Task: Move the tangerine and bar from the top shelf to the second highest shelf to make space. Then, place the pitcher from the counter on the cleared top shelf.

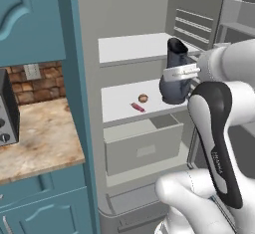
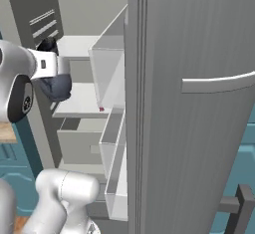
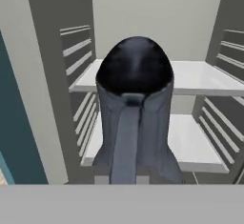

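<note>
Gripper (image 1: 185, 71) clenched on pitcher (image 1: 174, 81) by its handle, beside top shelf (image 1: 132, 48); likely rigid, bottom-heavy, slippery.

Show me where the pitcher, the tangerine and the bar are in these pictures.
pitcher (image 1: 174, 81): left base view, on its dark body below the neck.
tangerine (image 1: 143, 98): left base view, middle of the round fruit on the second highest shelf.
bar (image 1: 137, 107): left base view, middle of the red stick.
</note>
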Robot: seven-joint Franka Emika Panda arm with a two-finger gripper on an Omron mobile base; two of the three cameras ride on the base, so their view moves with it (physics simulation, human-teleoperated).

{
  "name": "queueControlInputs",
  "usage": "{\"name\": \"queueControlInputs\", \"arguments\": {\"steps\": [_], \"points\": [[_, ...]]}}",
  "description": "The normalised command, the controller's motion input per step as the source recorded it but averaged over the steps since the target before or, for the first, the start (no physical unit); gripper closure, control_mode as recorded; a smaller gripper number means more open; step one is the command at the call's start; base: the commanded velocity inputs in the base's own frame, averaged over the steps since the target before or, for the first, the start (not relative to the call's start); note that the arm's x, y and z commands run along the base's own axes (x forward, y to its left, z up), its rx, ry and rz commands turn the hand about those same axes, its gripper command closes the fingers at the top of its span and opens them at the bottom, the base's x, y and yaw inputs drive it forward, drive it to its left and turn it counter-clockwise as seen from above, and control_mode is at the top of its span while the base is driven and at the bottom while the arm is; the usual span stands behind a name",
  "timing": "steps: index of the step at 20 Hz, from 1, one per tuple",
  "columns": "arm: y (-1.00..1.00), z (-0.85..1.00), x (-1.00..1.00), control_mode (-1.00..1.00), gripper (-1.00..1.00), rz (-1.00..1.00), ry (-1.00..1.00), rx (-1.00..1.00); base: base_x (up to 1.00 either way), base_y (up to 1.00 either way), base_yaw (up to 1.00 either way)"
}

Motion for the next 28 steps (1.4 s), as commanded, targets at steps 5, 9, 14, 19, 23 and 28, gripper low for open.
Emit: {"name": "queueControlInputs", "arguments": {"steps": [5,9,14,19,23,28], "points": [[0.00,0.42,0.08,-1.00,1.00,0.00,-0.10,0.00,0.00,0.00,0.00],[0.00,0.30,0.23,-1.00,1.00,0.00,-0.10,0.00,0.00,0.00,0.00],[0.00,0.16,0.43,-1.00,1.00,0.00,-0.05,0.00,0.00,0.00,0.00],[0.00,0.05,0.53,-1.00,1.00,0.00,-0.05,0.00,0.00,0.00,0.00],[0.00,0.00,0.62,-1.00,1.00,0.00,-0.01,0.00,0.00,0.00,0.00],[-0.04,0.00,0.68,-1.00,1.00,-0.01,-0.01,0.00,0.00,0.00,0.00]]}}
